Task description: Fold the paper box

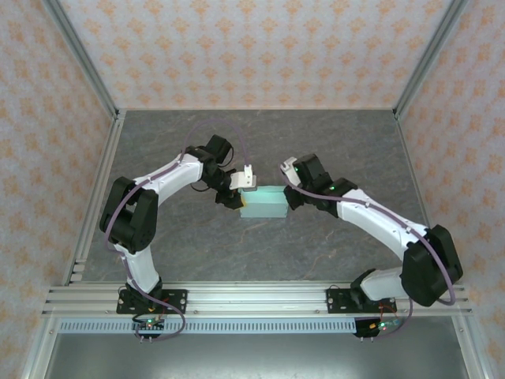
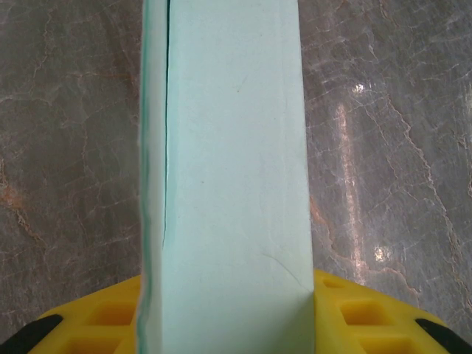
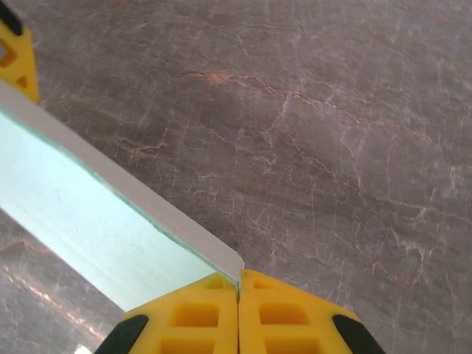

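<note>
The paper box [image 1: 264, 205] is a pale mint-blue flat rectangular box at the middle of the table, between both arms. My left gripper [image 1: 234, 196] holds its left end. In the left wrist view the box [image 2: 228, 184] stands between the yellow fingers [image 2: 346, 310], touching both. My right gripper [image 1: 289, 196] is at the box's right end. In the right wrist view its yellow fingers [image 3: 295, 317] are pressed together, and the thin corner of the box's panel [image 3: 81, 221] is pinched in the seam of the right gripper [image 3: 238, 284].
The tabletop [image 1: 260, 142] is grey marbled stone. Patterned walls and aluminium posts [image 1: 95, 87] enclose it on three sides. An aluminium rail [image 1: 260, 296] with both arm bases runs along the near edge. A yellow fingertip of the left gripper [image 3: 15, 51] shows in the right wrist view.
</note>
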`<state>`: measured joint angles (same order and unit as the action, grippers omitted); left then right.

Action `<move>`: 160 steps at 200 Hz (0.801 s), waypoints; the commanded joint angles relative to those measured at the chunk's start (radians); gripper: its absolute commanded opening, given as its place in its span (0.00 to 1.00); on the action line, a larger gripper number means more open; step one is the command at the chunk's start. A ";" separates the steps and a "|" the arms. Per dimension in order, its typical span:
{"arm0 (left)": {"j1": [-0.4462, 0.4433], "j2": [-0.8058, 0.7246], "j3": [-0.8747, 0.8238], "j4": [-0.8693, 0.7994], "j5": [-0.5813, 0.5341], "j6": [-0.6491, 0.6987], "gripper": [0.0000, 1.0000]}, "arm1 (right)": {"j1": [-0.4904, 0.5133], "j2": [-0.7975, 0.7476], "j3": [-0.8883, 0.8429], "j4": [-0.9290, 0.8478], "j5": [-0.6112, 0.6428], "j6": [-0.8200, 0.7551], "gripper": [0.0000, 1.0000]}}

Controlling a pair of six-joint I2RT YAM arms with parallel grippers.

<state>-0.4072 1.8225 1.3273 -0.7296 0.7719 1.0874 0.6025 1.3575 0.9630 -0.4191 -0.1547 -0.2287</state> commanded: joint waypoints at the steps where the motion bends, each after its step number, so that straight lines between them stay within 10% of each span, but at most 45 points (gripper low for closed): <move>1: -0.017 0.002 0.012 0.018 -0.078 -0.034 0.36 | 0.027 0.030 0.071 -0.058 0.094 0.189 0.06; 160: -0.031 0.009 0.029 0.022 -0.130 -0.092 0.33 | 0.106 0.088 0.100 -0.055 0.327 0.564 0.00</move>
<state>-0.4267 1.8225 1.3396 -0.6907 0.7170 1.0183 0.7017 1.4521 1.0641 -0.5022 0.1215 0.2771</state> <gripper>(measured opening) 0.401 0.045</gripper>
